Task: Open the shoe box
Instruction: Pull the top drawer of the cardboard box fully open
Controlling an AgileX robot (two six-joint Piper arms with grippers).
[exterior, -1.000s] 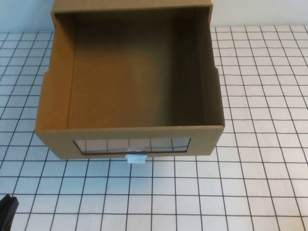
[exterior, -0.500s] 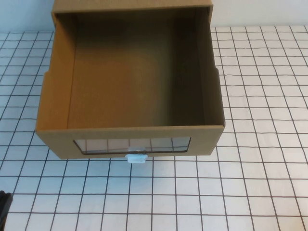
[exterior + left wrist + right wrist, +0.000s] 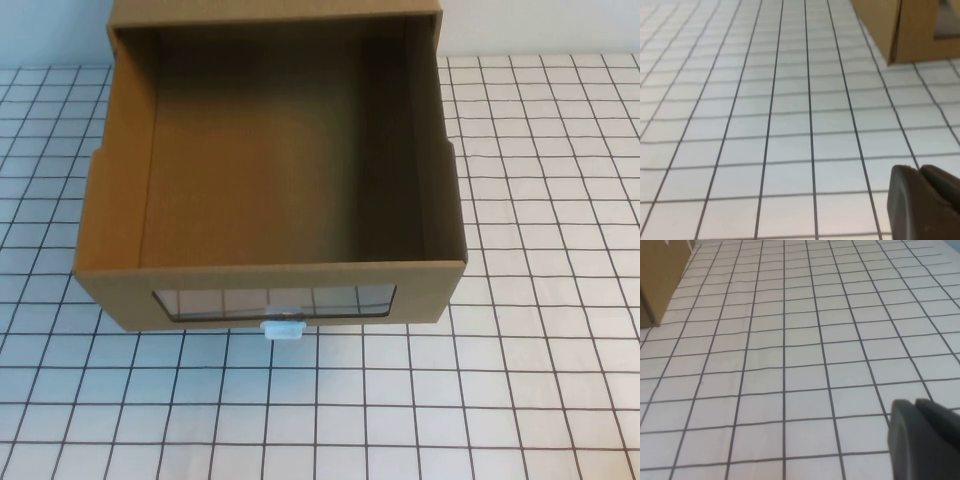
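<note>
On the surface (image 3: 540, 380), left of centre, the shoe box (image 3: 270, 285) sat open, long axis running away from the robot. It lay ahead of the left claw (image 3: 919, 172) and the right claw (image 3: 915, 405), both pinched together and low at the near edge, the left probably nearer.

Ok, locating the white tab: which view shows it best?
High view: white tab shows on the shoe box front. Wrist views miss it, showing box corners; left gripper and right gripper hover shut over the table.

The box (image 3: 430, 295) is plain matt brown cardboard, smooth on its walls. Its front has a clear plastic window (image 3: 275, 302) and a pale, slightly translucent plastic tab (image 3: 282, 328). The table (image 3: 520, 400) has a smooth white covering with a dark printed grid.
</note>
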